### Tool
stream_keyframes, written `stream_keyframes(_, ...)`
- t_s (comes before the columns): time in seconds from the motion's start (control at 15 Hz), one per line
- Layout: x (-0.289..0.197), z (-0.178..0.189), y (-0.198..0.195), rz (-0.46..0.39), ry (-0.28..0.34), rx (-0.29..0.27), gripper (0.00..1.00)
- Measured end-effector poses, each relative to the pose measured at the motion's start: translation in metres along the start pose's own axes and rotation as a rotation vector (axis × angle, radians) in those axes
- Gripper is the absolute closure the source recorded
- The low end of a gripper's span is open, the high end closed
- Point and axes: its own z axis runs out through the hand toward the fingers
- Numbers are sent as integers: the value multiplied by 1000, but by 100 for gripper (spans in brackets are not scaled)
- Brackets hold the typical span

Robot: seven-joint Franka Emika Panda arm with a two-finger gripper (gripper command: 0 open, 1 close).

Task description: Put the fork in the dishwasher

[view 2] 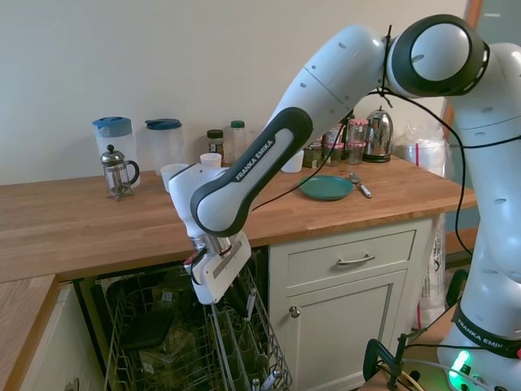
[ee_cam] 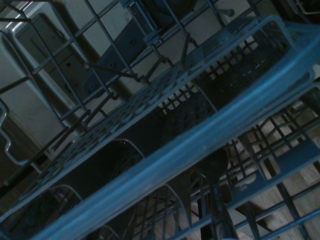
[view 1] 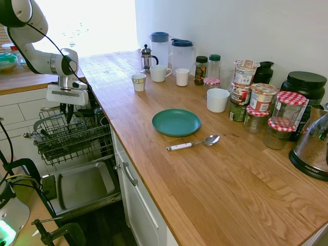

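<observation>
White arm's pincer (view 1: 67,114) lowered into dishwasher (view 1: 72,136) rack, finger spread indiscernible, fork unseen

The white, jointed Franka arm (view 1: 36,54) is entering the first exterior view from the upper left corner, bending at a rounded elbow and pointing its wrist straight down at the left of the frame. In the second exterior view the same arm is sweeping from the upper right corner down to the lower centre, its forearm, marked with a dark grey band, slanting down to the left. The flat white gripper body with two dark fingers (view 1: 67,114) is hanging at the end of the wrist, fingers pointing downward. Whether the fingers are apart or closed is not discernible in either exterior view.
</observation>
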Motion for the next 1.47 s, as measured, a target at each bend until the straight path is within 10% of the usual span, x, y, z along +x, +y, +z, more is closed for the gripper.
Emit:
stream_keyframes(0.07,4,5,-3,4,-6,-3,0)
stream_keyframes(0.93,10,4,-10,30,8,2,0)
stream_keyframes(1.47,-2,-80,17,85,116,84,0)
